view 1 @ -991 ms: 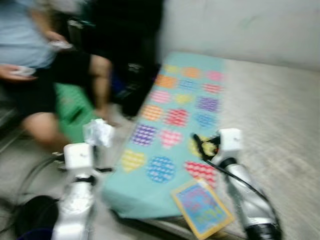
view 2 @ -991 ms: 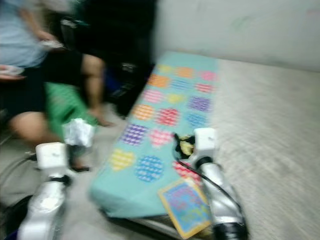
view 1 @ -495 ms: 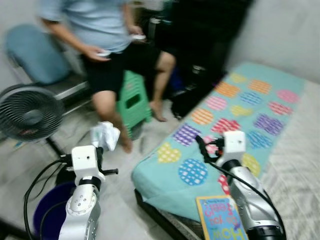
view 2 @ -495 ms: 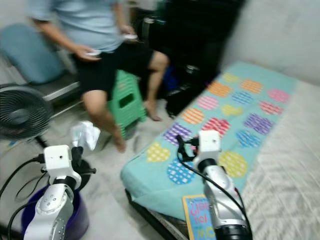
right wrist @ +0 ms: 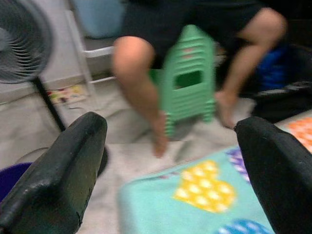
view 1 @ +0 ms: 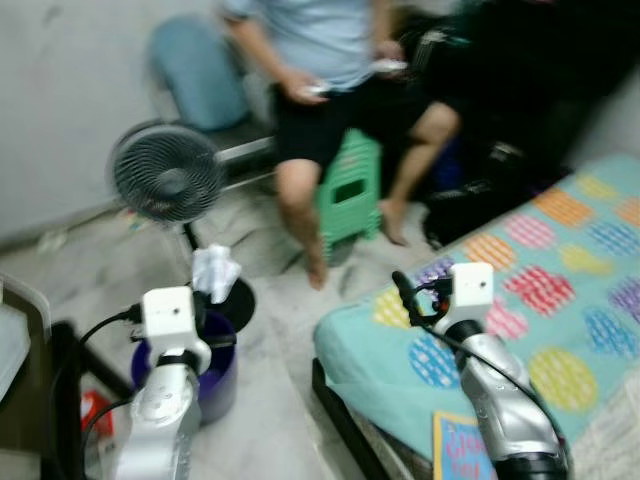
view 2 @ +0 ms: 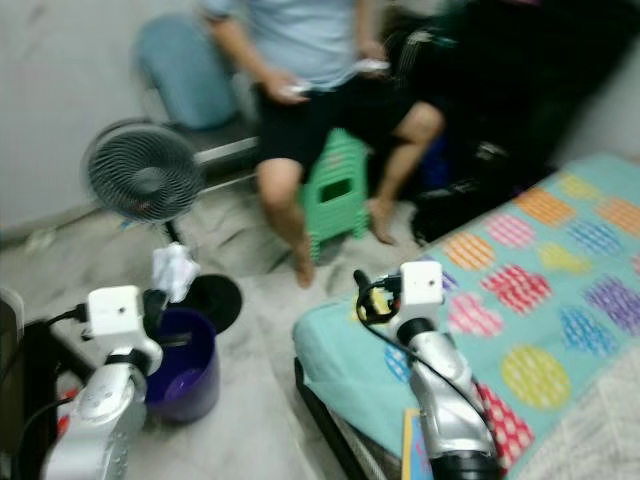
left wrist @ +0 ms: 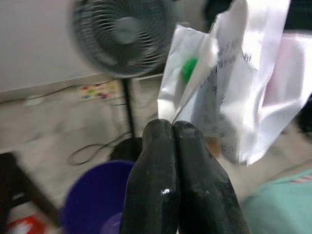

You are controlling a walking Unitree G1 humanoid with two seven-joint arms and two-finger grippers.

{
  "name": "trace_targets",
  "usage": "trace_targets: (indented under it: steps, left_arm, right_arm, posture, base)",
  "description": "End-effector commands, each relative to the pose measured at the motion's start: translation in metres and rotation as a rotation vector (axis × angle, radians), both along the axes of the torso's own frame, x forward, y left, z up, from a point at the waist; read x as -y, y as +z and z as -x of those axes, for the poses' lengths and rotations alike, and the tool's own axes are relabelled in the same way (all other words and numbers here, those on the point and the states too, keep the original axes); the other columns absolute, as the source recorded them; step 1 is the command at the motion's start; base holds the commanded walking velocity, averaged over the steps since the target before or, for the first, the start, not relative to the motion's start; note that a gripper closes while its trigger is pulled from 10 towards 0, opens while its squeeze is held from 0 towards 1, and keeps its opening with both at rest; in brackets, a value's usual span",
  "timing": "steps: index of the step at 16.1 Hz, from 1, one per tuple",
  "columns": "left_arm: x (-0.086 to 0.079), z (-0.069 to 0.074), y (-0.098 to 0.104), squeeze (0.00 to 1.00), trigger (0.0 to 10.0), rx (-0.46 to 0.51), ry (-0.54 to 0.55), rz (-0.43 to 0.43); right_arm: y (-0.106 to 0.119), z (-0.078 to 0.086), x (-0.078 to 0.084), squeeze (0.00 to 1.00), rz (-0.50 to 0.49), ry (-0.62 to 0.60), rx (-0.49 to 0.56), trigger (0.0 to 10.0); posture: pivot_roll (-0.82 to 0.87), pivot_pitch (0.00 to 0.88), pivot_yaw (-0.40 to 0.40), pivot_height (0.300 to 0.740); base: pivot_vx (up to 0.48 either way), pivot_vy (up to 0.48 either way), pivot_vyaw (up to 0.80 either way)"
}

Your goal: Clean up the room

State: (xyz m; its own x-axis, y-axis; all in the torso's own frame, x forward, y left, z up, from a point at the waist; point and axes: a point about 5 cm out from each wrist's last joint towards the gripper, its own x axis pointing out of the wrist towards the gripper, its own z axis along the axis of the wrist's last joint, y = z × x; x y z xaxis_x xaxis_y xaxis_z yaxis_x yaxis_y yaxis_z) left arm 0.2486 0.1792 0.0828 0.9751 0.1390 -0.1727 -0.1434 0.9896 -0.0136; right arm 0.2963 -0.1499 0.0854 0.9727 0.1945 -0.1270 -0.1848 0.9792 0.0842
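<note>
grey tiled floor (view 1: pixel 270 400), blurry head views. left gripper (left wrist: pixel 173 127) has its fingers pressed together on crumpled white paper (left wrist: pixel 234 83), held above the purple bin (view 2: pixel 185 365) beside the standing fan (view 1: pixel 165 172). right gripper (right wrist: pixel 165 161) fingers spread wide with nothing between them, over the corner of the teal heart-patterned mat (view 1: pixel 560 290). a seated person (view 1: pixel 340 70) and a green stool (view 1: pixel 348 192) sit beyond; a book (view 1: pixel 462 447) is cut off at the frame edge.

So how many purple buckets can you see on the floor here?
1. The purple bucket stands on the floor by the fan's base, just ahead of the left end effector, which pinches a crumpled paper. Others may be hidden.
</note>
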Motion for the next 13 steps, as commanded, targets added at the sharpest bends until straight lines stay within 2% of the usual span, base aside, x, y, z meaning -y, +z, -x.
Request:
trace_targets:
  steps: [1, 11, 13]
  left_arm:
    - [0.0005, -0.0013, 0.0026, 0.00, 0.0, 0.010, -0.001, -0.007]
    - [-0.0014, -0.0018, 0.0036, 0.00, 0.0, 0.015, 0.009, 0.009]
    - [-0.0030, -0.0019, 0.0048, 0.00, 0.0, 0.025, 0.015, 0.015]
  right_arm:
    - [0.0019, -0.0001, -0.0015, 0.00, 0.000, 0.012, 0.008, 10.0]
    - [0.0014, 0.0009, -0.0014, 0.00, -0.032, 0.009, 0.010, 10.0]
    - [0.0008, 0.0012, -0.0010, 0.00, -0.047, 0.002, 0.007, 10.0]
  posture:
    - [-0.11, 0.000, 0.005, 0.740]
    - [-0.11, 0.000, 0.013, 0.740]
    - [-0.11, 0.000, 0.013, 0.740]
  base:
    - [0.000, 0.000, 0.80]
    - [0.000, 0.000, 0.79]
    - [0.000, 0.000, 0.00]
